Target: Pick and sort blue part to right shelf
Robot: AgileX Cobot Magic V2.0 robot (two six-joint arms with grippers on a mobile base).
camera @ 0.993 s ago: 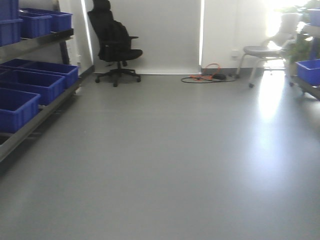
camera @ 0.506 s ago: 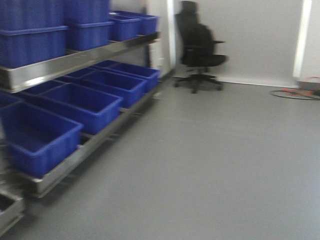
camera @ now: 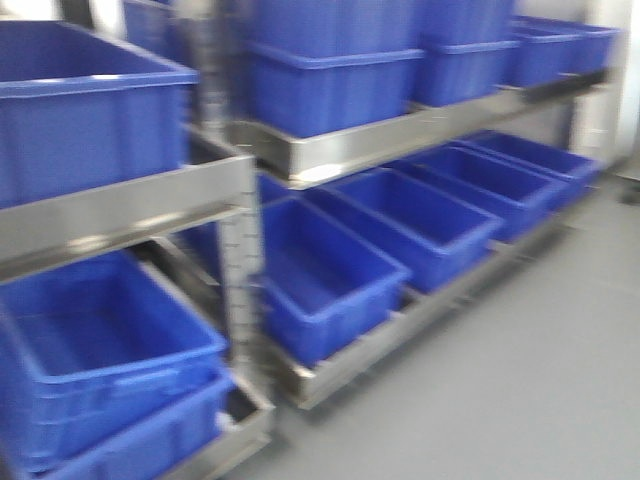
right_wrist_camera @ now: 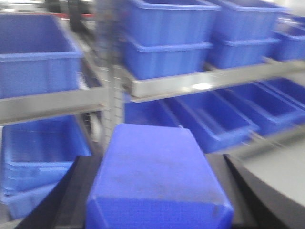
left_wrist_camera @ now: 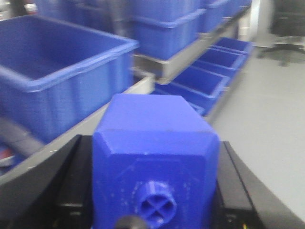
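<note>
Blue part (left_wrist_camera: pixel 155 157), a chunky block with bevelled edges and a round cross-shaped boss on its near face, sits in the left tool (left_wrist_camera: pixel 153 191), whose black fingers (left_wrist_camera: pixel 71 186) press against both of its sides, closed as far as the block allows. The right wrist view shows a second blue part (right_wrist_camera: pixel 155 176), smooth-topped and box-like, clamped the same way in the right tool (right_wrist_camera: pixel 155 200), with a dark finger (right_wrist_camera: pixel 71 191) on either flank. Both parts are held in the air in front of the steel-framed shelf (camera: pixel 380 140), apart from it and not resting on anything. The front view is blurred but shows the shelf filling most of the picture, with two levels behind brushed-metal front rails. Large blue bins (camera: pixel 330 90) stand in a row on the upper level, some stacked in pairs, and more open bins (camera: pixel 330 270) sit tilted on the lower one. An upright post (camera: pixel 235 260) divides two bays. Grey floor (camera: pixel 520 400) lies to the right.
</note>
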